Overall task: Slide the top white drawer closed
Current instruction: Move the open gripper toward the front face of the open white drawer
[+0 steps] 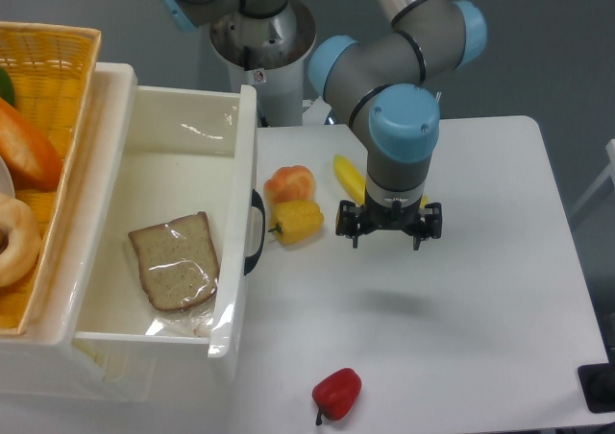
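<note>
The top white drawer [240, 146] stands pulled out to the right from the cabinet at the left. Its cream inside holds a wrapped slice of brown bread [175, 261]. Its black curved handle [256, 232] sits on the front wall, facing right. My gripper [385, 240] hangs above the white table to the right of the drawer, well apart from the handle. Its two fingers point down, spread apart, with nothing between them.
Between drawer front and gripper lie an orange fruit [290, 182], a yellow pepper [298, 221] and a yellow banana-like piece [348, 177]. A red pepper [336, 393] lies near the table's front edge. A yellow wicker basket [53, 64] with food sits on the cabinet top.
</note>
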